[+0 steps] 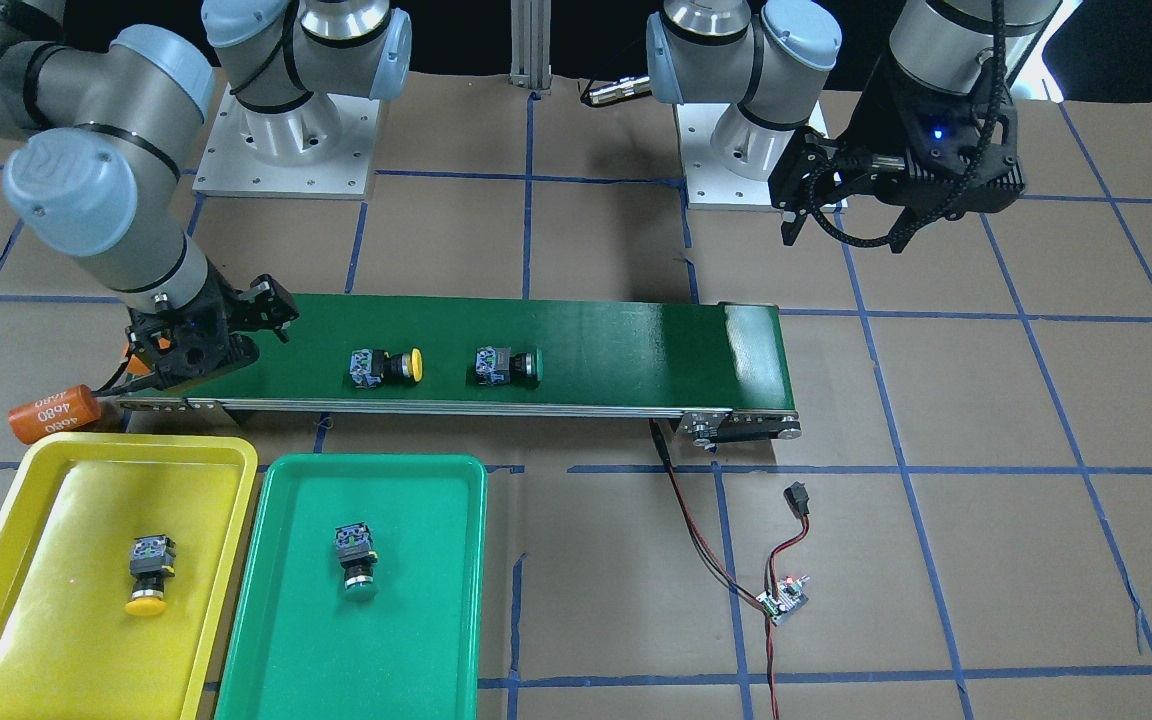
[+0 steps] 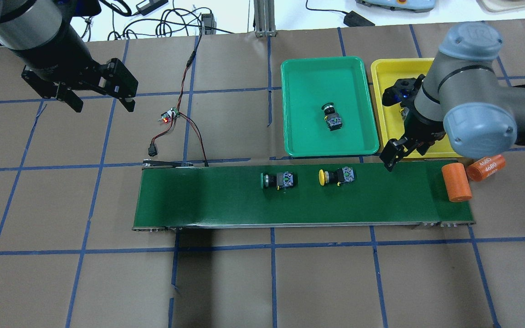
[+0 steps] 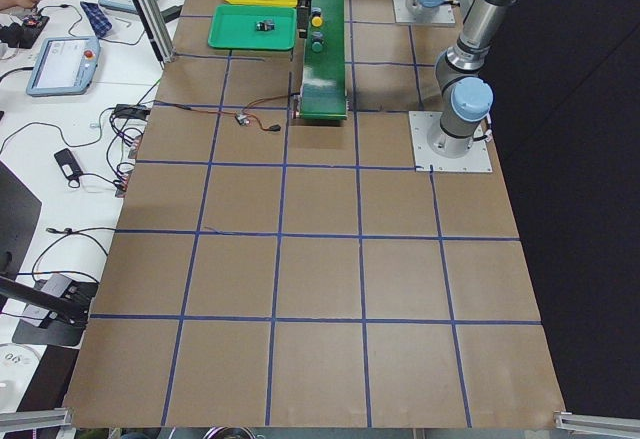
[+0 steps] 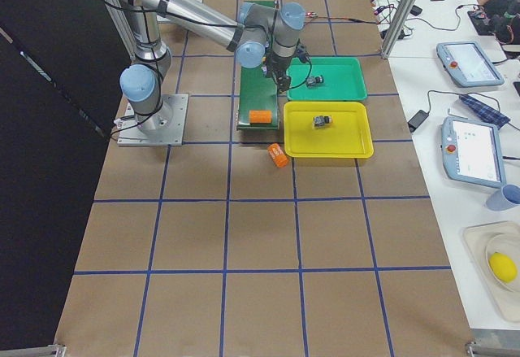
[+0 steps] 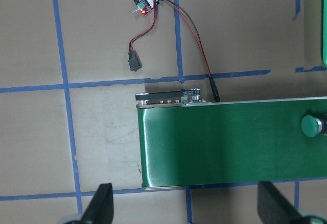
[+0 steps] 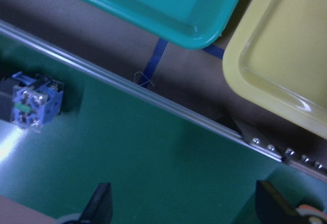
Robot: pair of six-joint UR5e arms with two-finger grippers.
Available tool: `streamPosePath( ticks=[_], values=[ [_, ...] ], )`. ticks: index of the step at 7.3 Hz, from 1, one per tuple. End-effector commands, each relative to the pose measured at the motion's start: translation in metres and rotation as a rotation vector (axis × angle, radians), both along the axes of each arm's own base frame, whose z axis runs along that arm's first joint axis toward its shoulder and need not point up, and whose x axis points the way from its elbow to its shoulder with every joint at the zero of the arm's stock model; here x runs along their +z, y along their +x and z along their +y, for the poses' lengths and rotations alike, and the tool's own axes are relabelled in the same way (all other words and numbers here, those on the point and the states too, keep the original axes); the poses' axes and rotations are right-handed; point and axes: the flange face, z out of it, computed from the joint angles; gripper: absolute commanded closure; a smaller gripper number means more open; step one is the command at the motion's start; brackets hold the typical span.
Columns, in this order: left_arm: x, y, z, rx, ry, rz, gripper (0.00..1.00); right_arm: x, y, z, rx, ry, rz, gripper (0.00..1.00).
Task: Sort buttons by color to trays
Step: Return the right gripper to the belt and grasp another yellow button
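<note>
A yellow button (image 1: 388,366) and a green button (image 1: 506,366) lie on their sides on the dark-green belt. Another yellow button (image 1: 149,572) lies in the yellow tray (image 1: 56,650), and another green button (image 1: 356,560) lies in the green tray (image 1: 416,650). My right gripper (image 1: 221,345) is open and empty, low over the belt's end beside the trays, apart from the yellow button (image 6: 33,104) seen in its wrist view. My left gripper (image 2: 100,102) is open and empty, high over bare table beyond the belt's other end. The green cap (image 5: 310,126) shows in the left wrist view.
The conveyor belt (image 2: 226,200) runs across the table's middle. One orange cylinder (image 2: 456,182) lies on the belt's end under my right arm, and another (image 2: 486,167) lies on the table beside it. A small circuit board with wires (image 2: 167,116) lies near my left gripper.
</note>
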Motion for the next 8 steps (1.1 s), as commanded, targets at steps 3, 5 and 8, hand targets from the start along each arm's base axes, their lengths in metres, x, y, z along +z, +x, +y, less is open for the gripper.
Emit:
streamPosePath(
  ticks=[3,5,8],
  values=[
    [-0.0003,0.0,0.0001,0.0,0.001,0.0,0.0,-0.0049,0.0077,0.0143,0.373,0.008,-0.065,0.0],
    [-0.0003,-0.0002,0.0,0.002,0.001,0.002,0.0,-0.0035,0.0076,0.0132,0.779,-0.002,-0.123,0.0],
    [-0.0003,0.0,0.0001,0.002,0.001,0.0,0.0,-0.0058,0.0146,0.0071,0.959,-0.082,-0.176,0.0]
  ],
)
